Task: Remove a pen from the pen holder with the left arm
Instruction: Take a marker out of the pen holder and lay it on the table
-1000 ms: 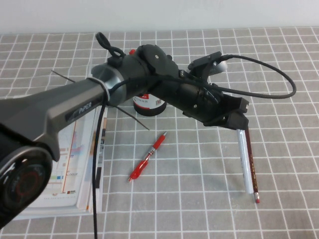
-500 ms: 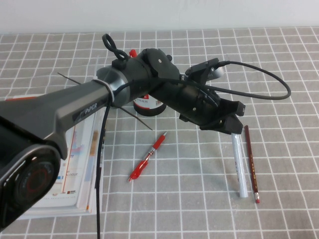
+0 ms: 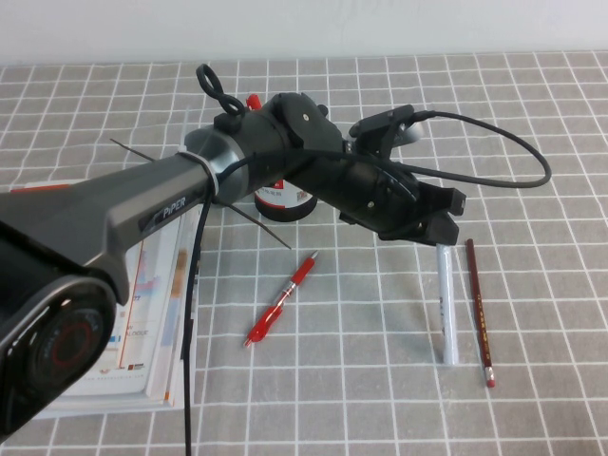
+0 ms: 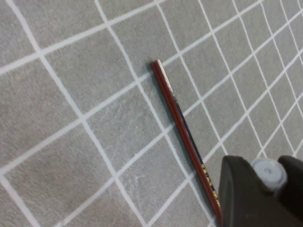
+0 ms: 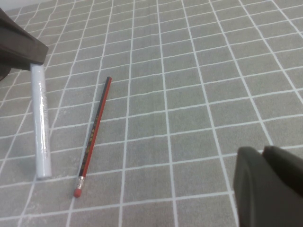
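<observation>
Swung clear of the pencil, the white pen hangs tilted from the left gripper, jaws clamped on its top, toward the counter's right edge. Right gripper, jaws together, hovers near.

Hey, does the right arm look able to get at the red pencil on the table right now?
Probably yes: bare table lies between the right gripper and the red pencil. But the left gripper, shut on the white pen, hangs close beside it.

My high camera looks down from my own side across the checked tablecloth. My left wrist camera sits close above it and my right one farther back. All three share the red pencil and the white pen.
</observation>
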You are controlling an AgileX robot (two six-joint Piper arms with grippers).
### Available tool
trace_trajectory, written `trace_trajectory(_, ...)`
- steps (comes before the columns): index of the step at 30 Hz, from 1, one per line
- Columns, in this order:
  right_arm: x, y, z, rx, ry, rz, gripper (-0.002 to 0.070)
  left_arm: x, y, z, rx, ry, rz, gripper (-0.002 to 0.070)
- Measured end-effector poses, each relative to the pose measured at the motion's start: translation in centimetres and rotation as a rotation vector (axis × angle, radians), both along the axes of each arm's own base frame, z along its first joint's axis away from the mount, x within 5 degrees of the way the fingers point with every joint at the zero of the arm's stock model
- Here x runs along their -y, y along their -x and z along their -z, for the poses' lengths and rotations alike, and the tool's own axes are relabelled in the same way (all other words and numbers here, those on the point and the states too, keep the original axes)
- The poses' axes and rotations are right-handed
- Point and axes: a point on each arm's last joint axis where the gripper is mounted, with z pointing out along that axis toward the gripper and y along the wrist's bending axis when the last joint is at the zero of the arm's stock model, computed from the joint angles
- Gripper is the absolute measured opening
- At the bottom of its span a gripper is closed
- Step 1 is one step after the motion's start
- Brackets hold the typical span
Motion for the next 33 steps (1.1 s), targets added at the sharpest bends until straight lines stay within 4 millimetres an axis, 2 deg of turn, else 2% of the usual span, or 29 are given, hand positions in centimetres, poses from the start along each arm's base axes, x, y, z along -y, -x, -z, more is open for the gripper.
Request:
trace_trajectory(11,0.0,0.0,0.0,0.000,0.000,0.000,-0.0012,-0.1,-0.3,0.5,0.029,-0.021,-0.010,0.0187)
trace_trajectory(26,0.0,0.0,0.0,0.000,0.000,0.000,-0.0012,-0.1,-0.5,0.5,0.034,-0.022,-0.012,0.0174)
trace_trajectory(29,0.0,0.0,0.0,0.000,0.000,0.000,-0.0013,-0.6,-0.5,-0.8,0.074,-0.021,0.004,0.0078)
trace_trajectory(31,0.0,0.0,0.0,0.000,0.000,0.000,-0.0013,-1.1,-0.4,-2.6,0.151,-0.028,0.018,0.0032)
trace_trajectory(33,0.0,0.0,0.0,0.000,0.000,0.000,-0.0013,-2.0,-0.1,-5.4,0.259,-0.035,0.022,0.0016)
